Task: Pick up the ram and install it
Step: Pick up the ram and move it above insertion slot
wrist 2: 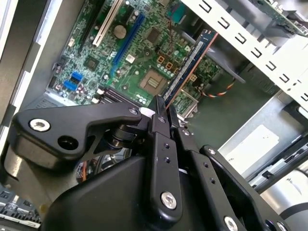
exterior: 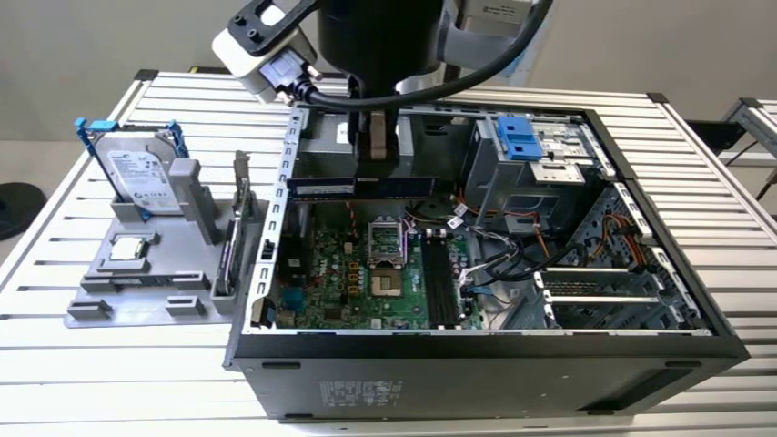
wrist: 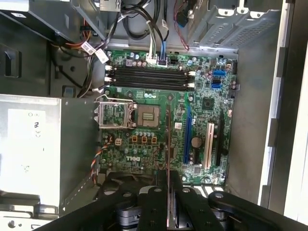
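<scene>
the fingers (wrist 2: 155, 126) of the gripper (wrist 2: 162, 115) are closed on the ram (wrist 2: 190, 65), pinching its two flat faces so the stick stands on edge between them, with most of its length reaching out past the fingertips. the ram hangs in the air above the motherboard (wrist: 122, 144), touching nothing on it. the four black memory slots (wrist: 149, 79) lie along one edge of the motherboard and all look empty. in the first wrist view the ram shows edge-on and runs crosswise to those slots, off to the side of them rather than over them.

around the motherboard is the open computer case (exterior: 486, 364), and the arm reaches down into it from above. beside the case, well apart from the motherboard, a hard drive (exterior: 136, 177) stands in a grey holder (exterior: 127, 305).

as i judge it, the pick-up is done: the ram is lifted and inside the case. the install is what is left, since the ram is neither lined up with a slot nor seated in one.
</scene>
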